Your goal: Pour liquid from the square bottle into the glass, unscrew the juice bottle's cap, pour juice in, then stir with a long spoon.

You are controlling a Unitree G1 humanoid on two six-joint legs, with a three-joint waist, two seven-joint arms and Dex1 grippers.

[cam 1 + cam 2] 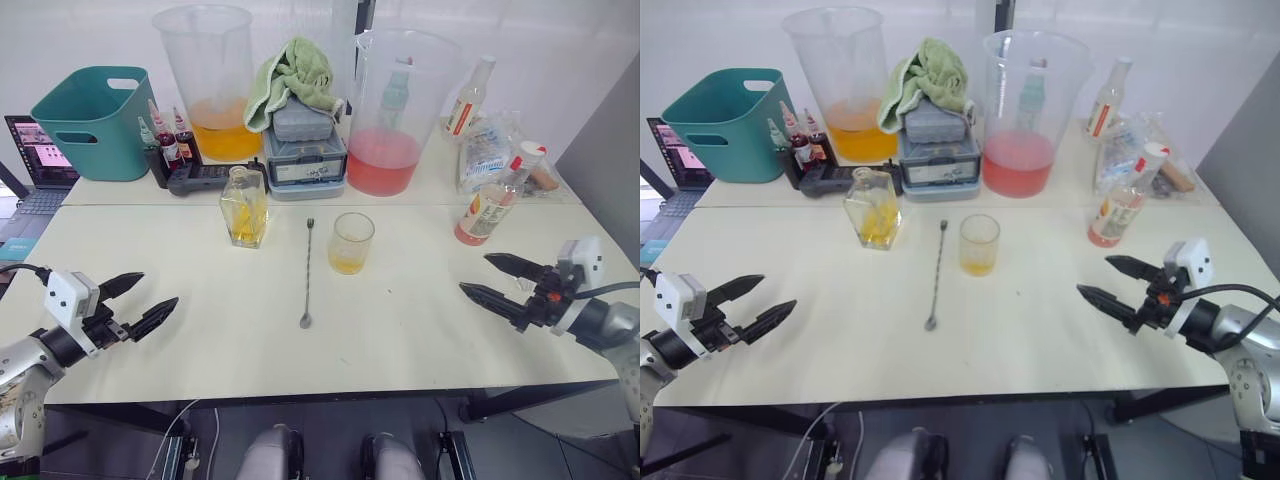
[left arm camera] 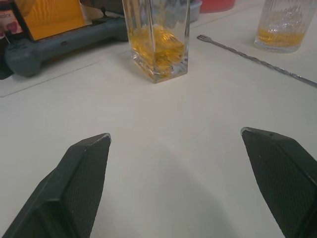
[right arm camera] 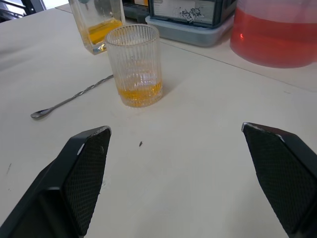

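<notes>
both grippers open and empty, glass holds a little yellow liquid

everything here is placed from the glass [image 1: 352, 242], which stands upright near the middle of the table [image 1: 400, 330] with a shallow layer of yellow liquid in its ribbed base.

far to the glass's left and nearer the robot, the left gripper [image 1: 138, 303] hovers just over the table with its two black fingers spread wide and nothing between them. behind it, far left of the glass, a laptop [image 1: 40, 160] sits beside a teal bin [image 1: 95, 122]. next come small dropper bottles [image 1: 165, 140] with red and dark labels, the writing too small to read, and a tall beaker with orange liquid [image 1: 215, 85].

the square bottle [image 1: 244, 207] stands upright to the left of the glass, slightly further back, partly filled with yellow liquid, no label to be read on it. the long spoon [image 1: 307, 272] lies flat just left of the glass, apart from it, its bowl toward the robot.

behind the glass a grey box [image 1: 305, 155] carries a green cloth [image 1: 292, 75]; the print on the box's front is not legible. right of that, a beaker with red liquid [image 1: 392, 110].

to the glass's right the juice bottle [image 1: 495, 197] stands leaning, with red juice and a colourful label i cannot read, and a white and red cap on top. nearer the robot, the right gripper [image 1: 492, 277] has its fingers wide apart, holding nothing.
</notes>
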